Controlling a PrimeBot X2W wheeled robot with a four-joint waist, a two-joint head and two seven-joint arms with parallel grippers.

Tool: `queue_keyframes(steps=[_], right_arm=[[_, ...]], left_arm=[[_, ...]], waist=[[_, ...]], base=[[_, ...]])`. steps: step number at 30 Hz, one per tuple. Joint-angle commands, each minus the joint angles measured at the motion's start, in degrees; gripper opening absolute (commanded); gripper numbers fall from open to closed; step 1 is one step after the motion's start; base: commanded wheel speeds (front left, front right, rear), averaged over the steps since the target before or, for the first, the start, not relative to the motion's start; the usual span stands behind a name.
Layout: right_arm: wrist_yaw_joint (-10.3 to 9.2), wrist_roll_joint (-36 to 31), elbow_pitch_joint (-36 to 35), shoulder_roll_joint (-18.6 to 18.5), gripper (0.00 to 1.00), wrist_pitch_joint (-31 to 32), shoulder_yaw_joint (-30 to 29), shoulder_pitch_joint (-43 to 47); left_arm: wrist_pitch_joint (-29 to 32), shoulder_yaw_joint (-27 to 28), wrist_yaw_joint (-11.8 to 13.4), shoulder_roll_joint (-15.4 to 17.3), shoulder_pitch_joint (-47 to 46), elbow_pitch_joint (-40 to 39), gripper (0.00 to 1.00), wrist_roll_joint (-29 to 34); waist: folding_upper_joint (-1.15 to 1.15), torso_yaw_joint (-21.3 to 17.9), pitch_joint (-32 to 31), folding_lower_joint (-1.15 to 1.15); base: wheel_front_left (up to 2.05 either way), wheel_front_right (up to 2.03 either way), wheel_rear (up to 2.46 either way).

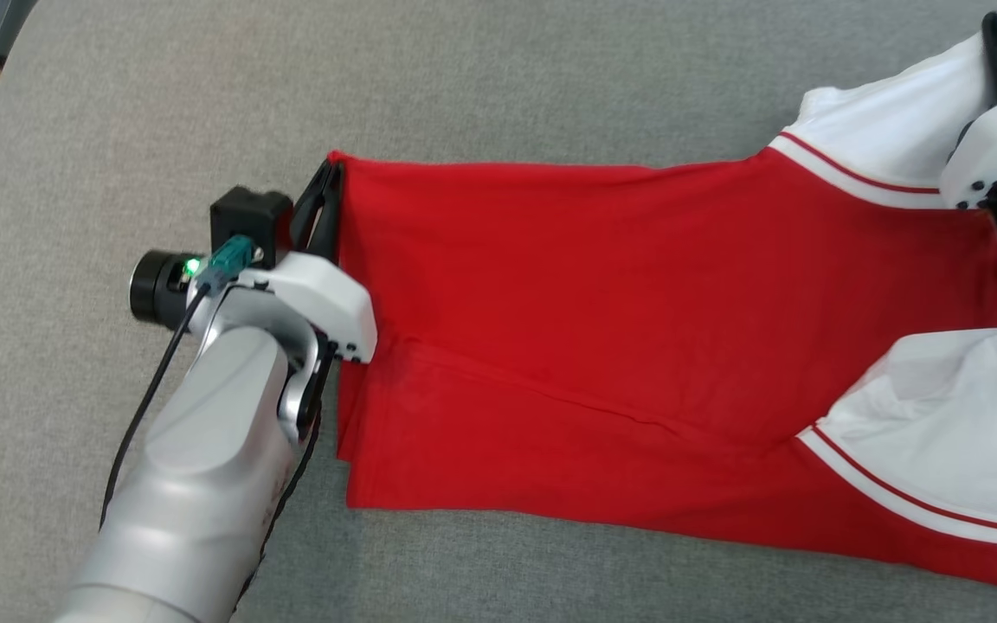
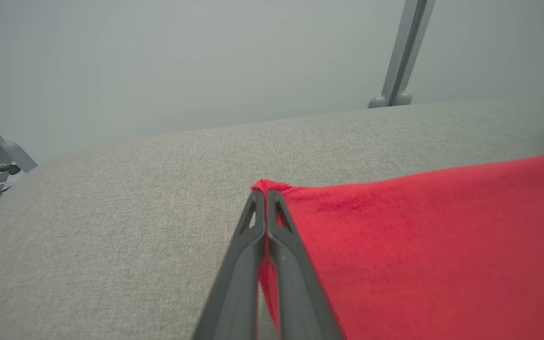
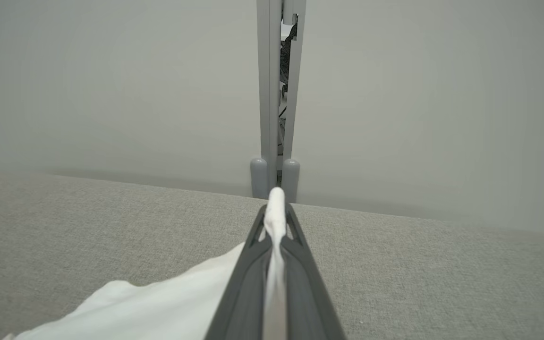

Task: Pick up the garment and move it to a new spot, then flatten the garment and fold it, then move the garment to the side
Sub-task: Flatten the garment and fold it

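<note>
The left end effector is pinched shut on the far corner of the red hem, and a small peak of cloth shows past its tips. The right end effector is clamped shut on a fold of a white sleeve, which stands up between its fingers.

The garment is stretched between them. It lies mostly flat on the grey fabric-covered desk, with a long diagonal crease across its near half.

It looks like a light, limp jersey that will sag and drape wherever it is unsupported, and it is not fragile. Hem corners and sleeve or shoulder edges are the best places to grip it, since pulling them apart draws the body taut.

There is one garment, with two white sleeves, the second crumpled nearer the robot. Two end effectors are at work, and both are gripping cloth.
</note>
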Motion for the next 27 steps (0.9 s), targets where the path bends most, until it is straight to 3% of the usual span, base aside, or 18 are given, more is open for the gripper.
queue_keyframes(steps=[1, 5, 17, 27], right_arm=[[-0.02, 1.62, -1.16, 0.17, 0.0, -0.5, -1.21, 2.1], [-0.02, 3.57, -6.45, 0.85, 0.0, -0.55, -2.38, 6.48], [-0.02, 9.35, -23.87, 3.36, 0.0, -0.55, -3.43, 31.62], [-0.02, 9.98, -26.56, 6.03, 0.0, -0.54, -5.4, 44.39]], left_arm=[[-0.25, 0.8, 0.25, 0.68, 1.84, -0.26, 0.0, 0.68], [-0.25, 2.53, -0.04, 1.21, 4.79, -1.0, 0.0, 1.71], [-0.26, 9.33, -1.01, 1.21, 20.24, -6.28, 0.0, 5.24], [-0.26, 13.41, -1.98, 0.6, 29.18, -7.61, 0.0, 7.75]], waist=[[0.0, -1.65, -2.19, 0.0], [0.0, -3.23, -4.45, 0.0], [0.0, -7.59, -13.13, 0.0], [0.0, -9.15, -16.74, 0.0]], base=[[0.0, 0.0, 0.0], [0.0, 0.0, 0.0], [0.0, 0.0, 0.0], [0.0, 0.0, 0.0]])
